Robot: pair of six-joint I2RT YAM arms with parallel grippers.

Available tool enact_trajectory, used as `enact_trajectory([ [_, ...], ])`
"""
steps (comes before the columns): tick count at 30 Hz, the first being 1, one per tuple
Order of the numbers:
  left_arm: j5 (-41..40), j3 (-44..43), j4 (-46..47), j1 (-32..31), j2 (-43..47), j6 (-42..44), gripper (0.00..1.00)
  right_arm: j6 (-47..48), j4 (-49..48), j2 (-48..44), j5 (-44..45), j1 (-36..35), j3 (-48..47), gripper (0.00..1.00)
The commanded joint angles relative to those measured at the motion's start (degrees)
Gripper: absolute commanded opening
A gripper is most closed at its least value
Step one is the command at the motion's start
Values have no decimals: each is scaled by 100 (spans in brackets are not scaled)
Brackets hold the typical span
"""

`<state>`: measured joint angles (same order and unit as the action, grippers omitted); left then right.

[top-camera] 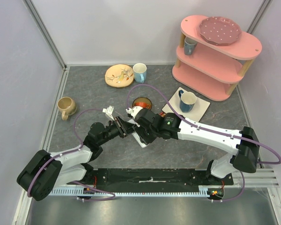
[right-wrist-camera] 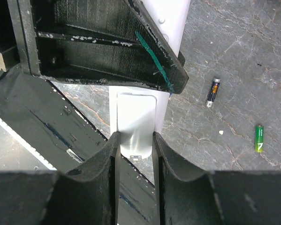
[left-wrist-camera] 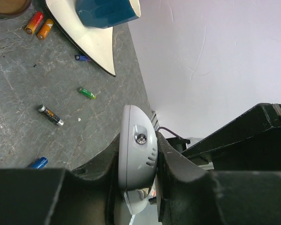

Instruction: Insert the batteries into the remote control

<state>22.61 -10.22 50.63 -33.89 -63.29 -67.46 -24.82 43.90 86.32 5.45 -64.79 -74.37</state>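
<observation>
Between the two claws, above the counter, the remote control is gripped twice. The left claw is clamped tight across its white body. The right claw is narrow and pinches one end, a finger on each long edge beside a rounded cover panel.

The batteries lie loose on the counter, in no container. Ahead and right of the right claw are a dark battery and, farther out, a green battery. The left wrist view also shows two blue ones and an orange-red pair.

Just past the claws sits a small round dish with something orange-red in it. To its right, a blue mug stands on a white square plate, with one blue battery at the plate's edge; what the mug holds cannot be told.

Well left of the left claw is a tan mug. Farther back, a pale blue mug stands beside a patterned plate. Far right, a pink shelf carries a spotted pink plate on top and a mug on its middle tier.
</observation>
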Motion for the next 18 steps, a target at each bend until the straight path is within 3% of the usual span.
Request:
enact_trajectory([
  [1,411,-42,966,-65,-17,-56,2,126,13,78,158,-7,-262,0],
  [18,595,-59,1247,-135,-70,-136,2,179,31,157,413,-7,-262,6],
])
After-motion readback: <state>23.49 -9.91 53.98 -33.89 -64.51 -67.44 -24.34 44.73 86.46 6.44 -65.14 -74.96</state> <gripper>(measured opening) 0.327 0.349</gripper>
